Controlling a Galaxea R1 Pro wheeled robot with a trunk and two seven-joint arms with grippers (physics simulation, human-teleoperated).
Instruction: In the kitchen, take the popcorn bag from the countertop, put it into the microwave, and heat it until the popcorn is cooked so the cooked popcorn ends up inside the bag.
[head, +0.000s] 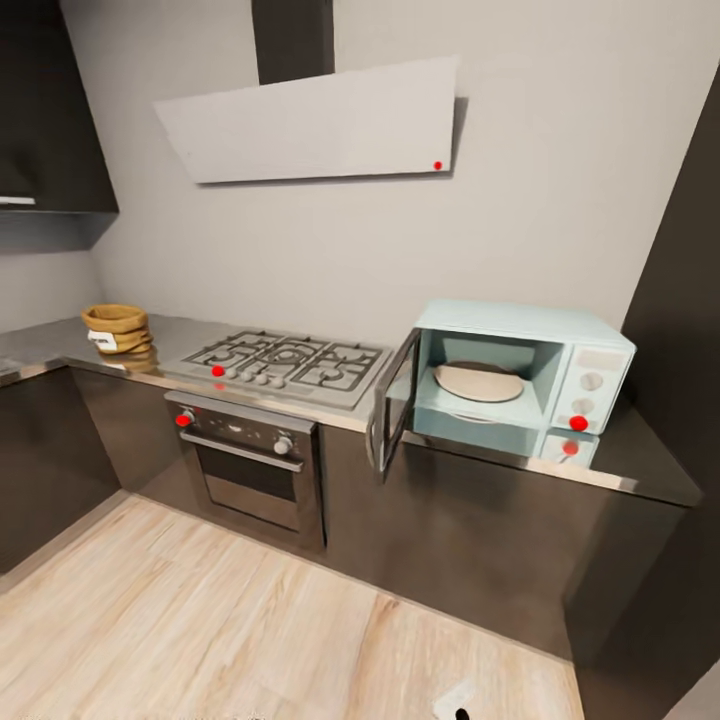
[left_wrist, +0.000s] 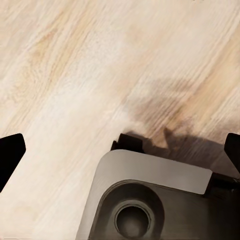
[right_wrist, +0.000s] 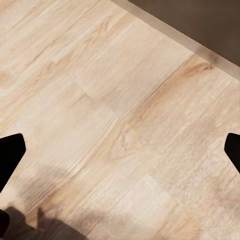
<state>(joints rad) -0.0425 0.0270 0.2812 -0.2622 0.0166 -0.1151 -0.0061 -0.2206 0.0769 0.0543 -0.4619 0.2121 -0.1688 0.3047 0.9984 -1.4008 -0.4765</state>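
Facing kitchen counter, both my grippers wide open over wood floor (right_wrist: 100, 100).
Popcorn bag (head: 117, 328) sits on countertop (head: 60, 345) far left of hob (head: 290, 362); microwave (head: 520, 385) at right, door (head: 395, 400) open, nothing held.

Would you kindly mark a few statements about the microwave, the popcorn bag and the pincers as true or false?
1. The microwave door stands open. True.
2. The popcorn bag lies inside the microwave. False: it sits on the countertop, on the far side of the gas hob from the microwave.
3. A round turntable plate shows inside the microwave. True.
4. The left pincer holds the bag. False: its fingertips stand wide apart over the wooden floor, with nothing between them.
5. The right pincer is open above the floor. True.
6. The oven sits under the microwave. False: it sits under the hob.
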